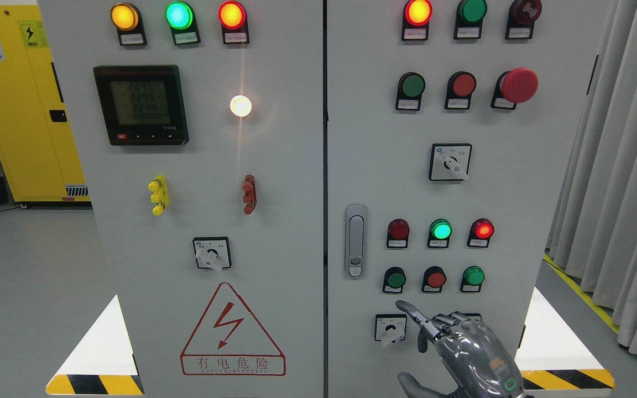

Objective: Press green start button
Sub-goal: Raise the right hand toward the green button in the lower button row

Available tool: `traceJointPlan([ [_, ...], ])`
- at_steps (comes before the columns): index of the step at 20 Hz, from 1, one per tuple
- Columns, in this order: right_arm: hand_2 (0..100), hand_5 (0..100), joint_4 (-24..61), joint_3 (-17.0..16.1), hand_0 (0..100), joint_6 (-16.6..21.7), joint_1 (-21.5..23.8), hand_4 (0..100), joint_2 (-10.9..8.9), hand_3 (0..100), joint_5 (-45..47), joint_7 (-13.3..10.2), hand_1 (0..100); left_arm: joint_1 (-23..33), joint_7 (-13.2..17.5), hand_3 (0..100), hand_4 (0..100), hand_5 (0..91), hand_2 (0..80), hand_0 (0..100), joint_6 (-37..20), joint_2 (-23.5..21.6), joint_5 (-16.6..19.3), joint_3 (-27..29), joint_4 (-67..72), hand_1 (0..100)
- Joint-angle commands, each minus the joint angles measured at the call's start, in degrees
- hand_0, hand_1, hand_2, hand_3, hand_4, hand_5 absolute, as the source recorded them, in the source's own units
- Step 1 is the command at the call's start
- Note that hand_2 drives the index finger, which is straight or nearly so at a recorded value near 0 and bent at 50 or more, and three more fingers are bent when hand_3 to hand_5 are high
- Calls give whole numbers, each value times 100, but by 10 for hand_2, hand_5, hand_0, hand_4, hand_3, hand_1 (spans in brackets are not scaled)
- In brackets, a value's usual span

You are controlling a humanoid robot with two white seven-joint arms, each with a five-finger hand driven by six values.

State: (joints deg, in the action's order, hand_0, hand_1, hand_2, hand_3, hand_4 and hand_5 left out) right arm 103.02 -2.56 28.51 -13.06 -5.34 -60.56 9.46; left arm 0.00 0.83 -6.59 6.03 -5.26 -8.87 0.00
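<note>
- Fingers of our right hand (462, 345): index (413, 315) extended, the rest curled, holding nothing.
- Nearest green button (395, 279) lies at about eleven o'clock from that fingertip, near.

The robot's hand (462, 348) is glossy grey metal with jointed dark fingers (415, 316), an orange mark and a green-lit ring.

The warning triangle (232, 329) low on the left cabinet door read "有电危险". The digital meter (141, 105) above showed blurred digits, roughly 224.
</note>
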Motion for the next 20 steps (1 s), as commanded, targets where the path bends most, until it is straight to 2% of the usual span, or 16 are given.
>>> traceJointPlan([
  [1,0,503,-406,-16,361,-4,-258,661,-2,679,-26,21,588,-149,-4,0,0,0,0,120,0,3,-1,0,-158,556],
  [15,0,494,-775,-8,363,-39,-557,658,-2,677,-26,30,588,-149,-4,0,0,0,0,120,0,3,-1,0,-158,556],
  [20,0,490,-810,-8,364,-56,-592,658,-2,675,-17,135,588,-149,-4,0,0,0,0,120,0,3,-1,0,-158,556],
])
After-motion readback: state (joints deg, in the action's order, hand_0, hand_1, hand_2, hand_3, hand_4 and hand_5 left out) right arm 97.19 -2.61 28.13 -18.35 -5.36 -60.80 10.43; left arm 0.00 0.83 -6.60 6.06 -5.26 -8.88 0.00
